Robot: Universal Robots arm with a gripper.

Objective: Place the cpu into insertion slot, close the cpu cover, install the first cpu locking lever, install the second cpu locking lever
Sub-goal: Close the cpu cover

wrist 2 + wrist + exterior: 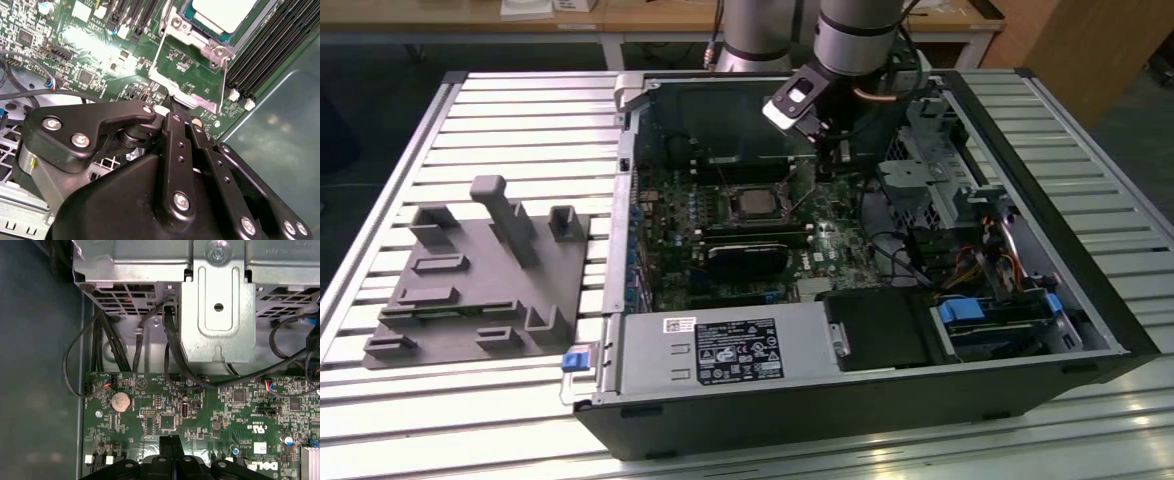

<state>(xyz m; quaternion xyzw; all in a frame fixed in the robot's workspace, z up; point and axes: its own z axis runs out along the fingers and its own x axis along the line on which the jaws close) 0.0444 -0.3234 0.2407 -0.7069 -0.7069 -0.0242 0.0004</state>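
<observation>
Exterior view: I hang inside the open computer case (720, 410). My claw (831, 165) is low over the motherboard (670, 240), just beside the socket on the exterior view's right. The cpu (754, 203) lies flat in that socket. A grey fixture (467, 280) sits on the slatted table (520, 100), well apart from the work.

Second wrist view: the cpu (222, 12) shows its pale top uncovered, with the frame of the cpu cover (192, 31) standing open beside it. From that I judge the chip placed and the cover still open. My fingers (172, 135) are pressed together. Their tips meet the silvery free end of the open cover (186, 98), though I cannot tell whether they pinch it or only bear on it. The memory slots (265, 55) run close by.

First wrist view: my claw (170, 440) shows as one closed black tip above the board. A coin battery (120, 400) and a metal drive cage (217, 315) lie beyond.

I judge closing the cover to be the step in hand. It calls for a steady push over and down to swing the cover onto the cpu, without scraping the board.
</observation>
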